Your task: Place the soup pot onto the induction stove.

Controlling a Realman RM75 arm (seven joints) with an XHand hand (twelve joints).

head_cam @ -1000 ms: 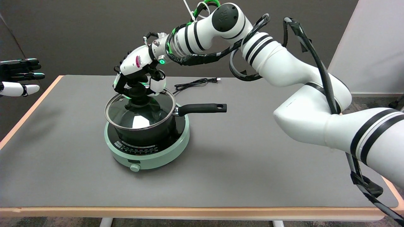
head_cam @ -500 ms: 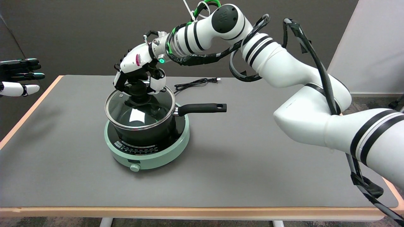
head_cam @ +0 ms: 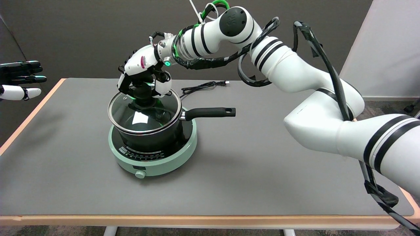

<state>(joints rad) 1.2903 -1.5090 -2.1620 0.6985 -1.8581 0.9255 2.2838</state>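
The black soup pot [head_cam: 154,136] stands on the mint-green induction stove [head_cam: 183,154], left of the table's middle. Its long black handle [head_cam: 210,112] points right. A glass lid [head_cam: 144,113] with a steel rim covers the pot. My right hand [head_cam: 142,80] comes down on it from above. The fingers are curled around the black lid knob [head_cam: 143,95] and grip it. Part of the knob is hidden by the fingers.
The stove's black power cord [head_cam: 203,86] lies loose on the grey table [head_cam: 262,164] behind the pot, unplugged. The idle left hand [head_cam: 19,80] hangs in the air at the far left. My right arm spans the table's right half.
My right hand has barely moved, with the lid knob in it. The lid has shifted a little with it, and its reflection has changed. The stove has not moved.
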